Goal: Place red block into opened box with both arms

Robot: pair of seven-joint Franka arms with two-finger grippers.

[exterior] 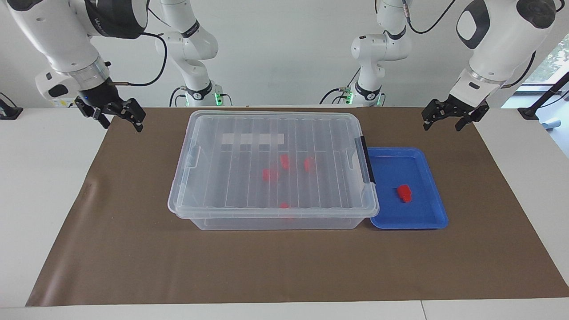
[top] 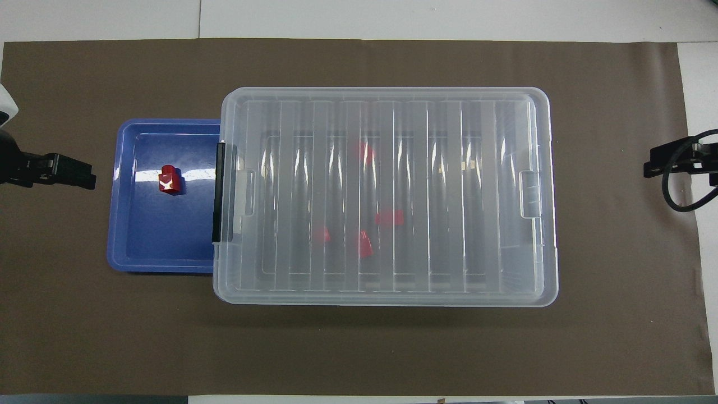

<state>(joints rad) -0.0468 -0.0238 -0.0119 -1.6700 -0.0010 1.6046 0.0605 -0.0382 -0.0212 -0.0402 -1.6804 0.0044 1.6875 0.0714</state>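
The red block (exterior: 404, 193) (top: 170, 179) lies in a shallow blue tray (exterior: 426, 164) (top: 140, 247), beside the box at the left arm's end. The box (exterior: 209, 222) (top: 387, 297) is a large clear bin. Its ribbed lid (exterior: 249, 178) rests on top, with a black latch (exterior: 367, 160) on the tray side. My left gripper (exterior: 442, 125) (top: 84, 178) hangs open over the mat, just off the tray toward the left arm's end. My right gripper (exterior: 123, 124) (top: 656, 166) hangs open over the mat at the right arm's end. Neither holds anything.
Several other red blocks (exterior: 270, 174) (top: 389, 217) show through the lid inside the box. A brown mat (exterior: 284, 266) covers the table, with white table (exterior: 40, 186) at both ends. Two more white arms (exterior: 195, 49) stand at the back.
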